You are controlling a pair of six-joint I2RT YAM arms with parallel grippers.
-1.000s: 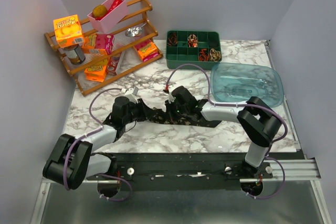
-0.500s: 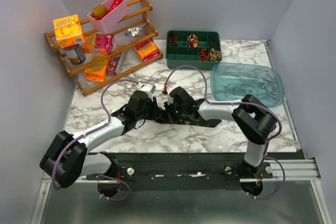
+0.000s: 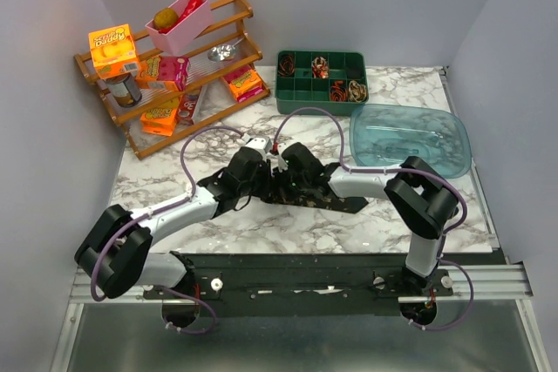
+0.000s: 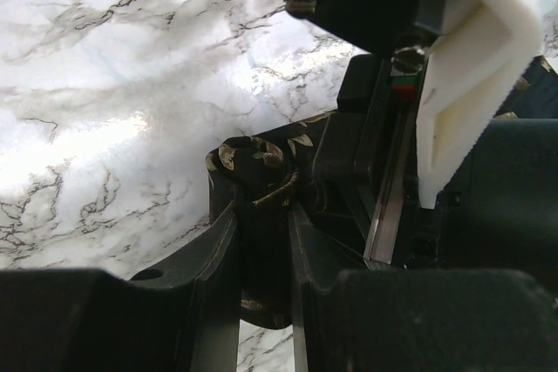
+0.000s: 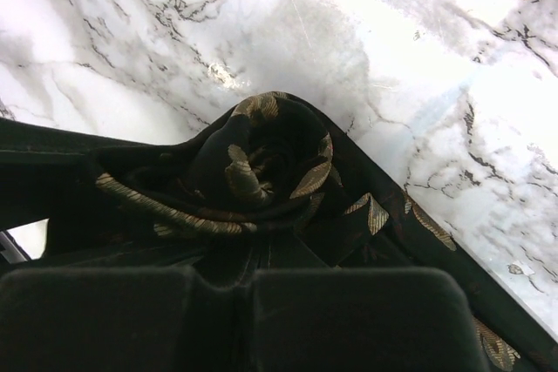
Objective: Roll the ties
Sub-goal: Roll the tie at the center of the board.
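A: Where is the tie (image 5: 261, 163) found, and how is it held?

B: It is laid across the middle of the marble table (image 3: 392, 215), with one end wound into a small coil. The right claw (image 5: 244, 280) is seen clenched, and the coil's core appears to be pinched at its tips. The left claw (image 4: 261, 215) is closed partway on a fold of the same tie, just beside the coil.

A: How should the rolling be done well?

B: The core should be kept pinched firmly while the wrist is turned. The loose length should be fed under light tension, so that each wrap is laid flat on the one below. If the fabric is let slack, a loose or skewed coil is to be expected. The two claws are almost touching, so a collision should be guarded against.

A: What is changed from a second ago?

B: The left claw has been brought rightward along the tie, from just left of the right claw to close against it. Its purple cable (image 3: 205, 141) is now arched higher. The right claw has scarcely been moved.
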